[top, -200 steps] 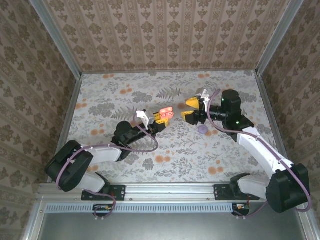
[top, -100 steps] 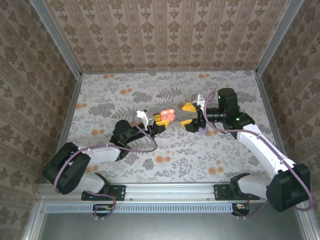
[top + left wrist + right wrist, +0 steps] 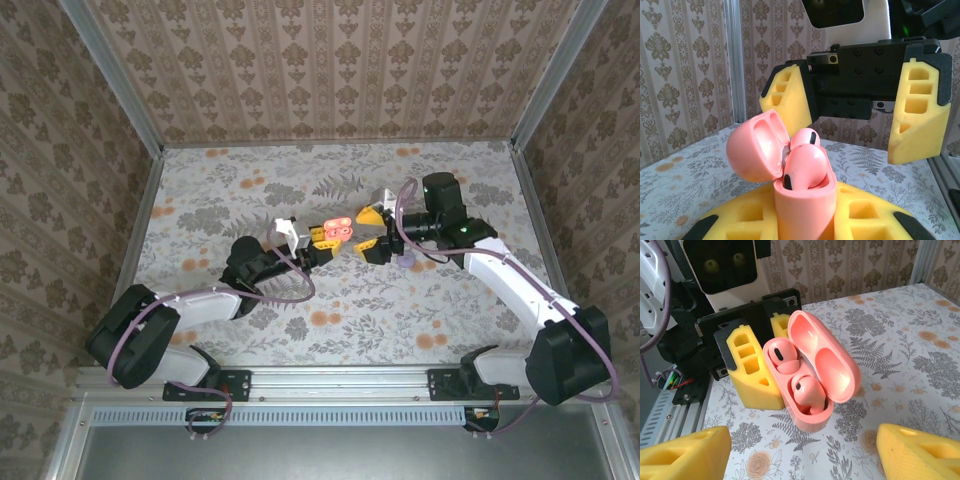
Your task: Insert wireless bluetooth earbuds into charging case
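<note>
Now you're pinching the charging case (image 3: pixel 336 228) w/ the left gripper (image 3: pixel 322 240), lid hinged open.
Both earbuds (image 3: pixel 781 354) (image 3: pixel 805 389) are sitting in its wells, approx mid-table; your right gripper (image 3: pixel 366 230) is hovering just beside it, facing it, jaws spread wide, not touching.

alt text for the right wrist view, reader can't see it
An open coral-pink charging case, both earbuds sitting inside, is clamped in the left gripper over a floral table. The right gripper is open, its yellow fingertips at the bottom corners, apart from the case.
</note>
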Motion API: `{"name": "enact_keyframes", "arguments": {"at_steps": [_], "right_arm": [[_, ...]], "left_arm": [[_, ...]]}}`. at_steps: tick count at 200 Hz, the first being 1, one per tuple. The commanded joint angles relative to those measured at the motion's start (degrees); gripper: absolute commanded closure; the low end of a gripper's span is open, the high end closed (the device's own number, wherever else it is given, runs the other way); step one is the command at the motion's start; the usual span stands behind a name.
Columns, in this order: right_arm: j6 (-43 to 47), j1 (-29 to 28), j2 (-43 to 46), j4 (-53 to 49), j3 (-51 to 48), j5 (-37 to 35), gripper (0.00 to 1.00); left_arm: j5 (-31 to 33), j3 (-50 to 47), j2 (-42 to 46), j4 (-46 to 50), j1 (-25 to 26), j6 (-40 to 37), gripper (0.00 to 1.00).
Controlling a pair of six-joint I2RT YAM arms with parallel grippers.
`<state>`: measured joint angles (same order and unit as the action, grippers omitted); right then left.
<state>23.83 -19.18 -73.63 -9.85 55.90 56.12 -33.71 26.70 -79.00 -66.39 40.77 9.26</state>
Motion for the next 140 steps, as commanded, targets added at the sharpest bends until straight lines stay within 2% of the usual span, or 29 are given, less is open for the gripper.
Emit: {"name": "enact_keyframes", "arguments": {"at_steps": [1, 140], "right_arm": [[1.71, -0.59, -1.29, -1.81, 2.36, 3.47, 0.22], [3.71, -2.79, -4.33, -3.64, 5.42, 6.75, 0.24]], "left_arm": [[-1.62, 1.54, 1.37, -0.85, -0.35, -0.37, 0.86], [-2.32, 1.91, 2.14, 0.12, -0.35, -0.56, 0.86]]}}
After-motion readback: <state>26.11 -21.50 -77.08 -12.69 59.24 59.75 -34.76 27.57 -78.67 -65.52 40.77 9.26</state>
